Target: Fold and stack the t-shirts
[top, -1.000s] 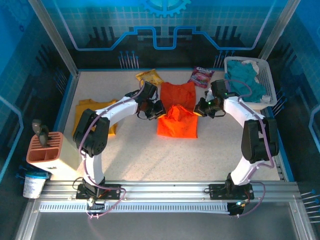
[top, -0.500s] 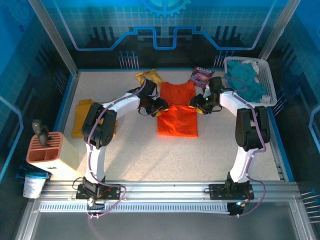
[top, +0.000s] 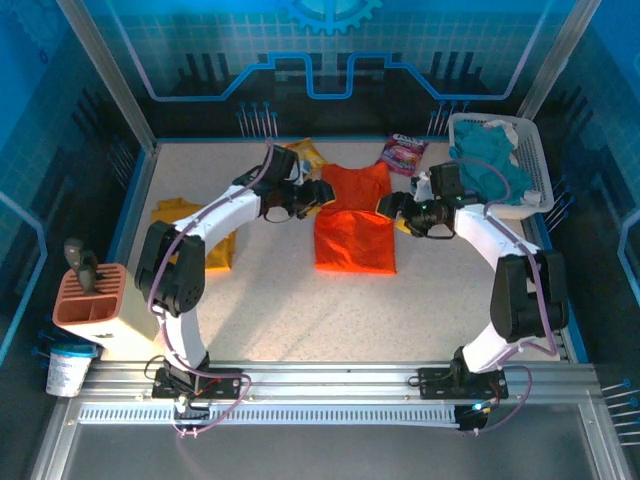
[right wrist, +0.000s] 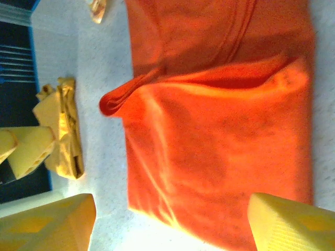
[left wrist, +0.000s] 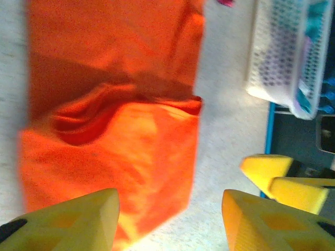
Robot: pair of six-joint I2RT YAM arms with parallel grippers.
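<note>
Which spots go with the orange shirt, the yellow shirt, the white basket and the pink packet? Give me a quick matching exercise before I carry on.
1. orange t-shirt
2. yellow t-shirt
3. white basket
4. pink snack packet

A. far right corner, teal cloth inside
B. left side
C. centre, partly folded over
D. far edge, just left of the basket

Pairs: 1-C, 2-B, 3-A, 4-D

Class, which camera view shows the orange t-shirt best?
Top external: the whole orange t-shirt lies in frame. Both wrist views crop it, showing the folded layer and its raised edge up close, the left one blurred.
</note>
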